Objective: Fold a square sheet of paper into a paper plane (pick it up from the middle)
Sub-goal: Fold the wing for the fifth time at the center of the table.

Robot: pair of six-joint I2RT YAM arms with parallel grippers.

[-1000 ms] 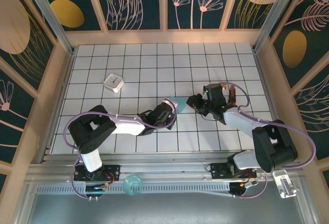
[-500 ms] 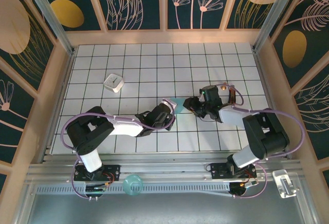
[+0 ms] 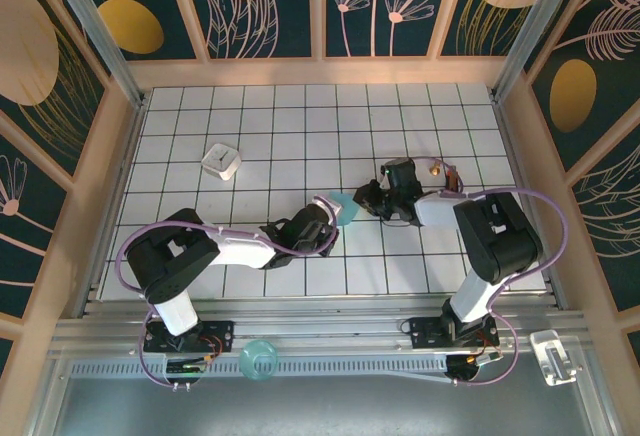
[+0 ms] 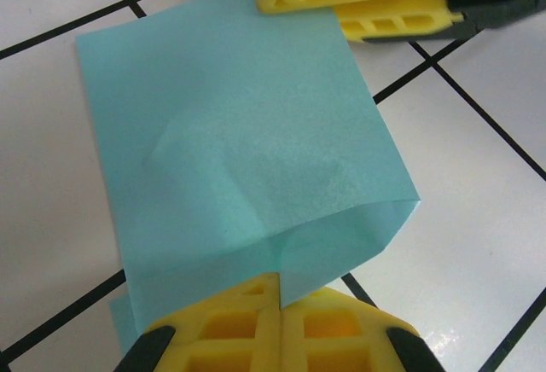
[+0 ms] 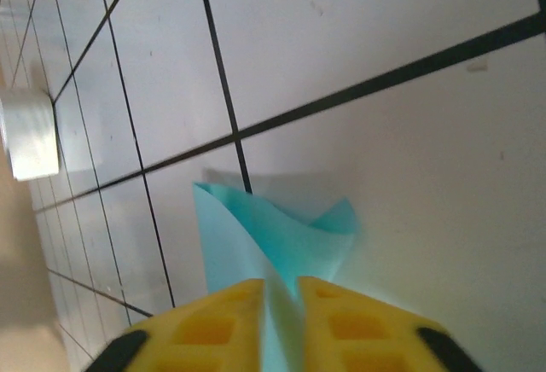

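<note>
The left pincer (image 4: 280, 293) is seen closed, its 2 yellow fingers pressed together on the near edge of the light-blue sheet of paper (image 4: 247, 150). The right pincer (image 5: 281, 288) is still closing on the same sheet at the opposite end, with a thin fin of paper between its fingers. In the left wrist view, it is shown closing on the far corner.

The sheet is between the 2 pincers near the middle of the white gridded tabletop (image 3: 400, 116), very low over it. Whether it touches the surface cannot be told. At least 1 fold appears to have been made: a second layer peeks out along the near left edge, and a crease runs close to the left pincer. No pointed nose, wings or slim dart shape can be made out, so the task is judged to be at an early stage, with most folds left.

Both arms are laid low and reach inward. The left forearm is stretched rightward from its raised shoulder, while the right arm is bent sharply at the elbow with its wrist turned leftward. A small white block (image 3: 221, 161) sits well apart to the left.
</note>
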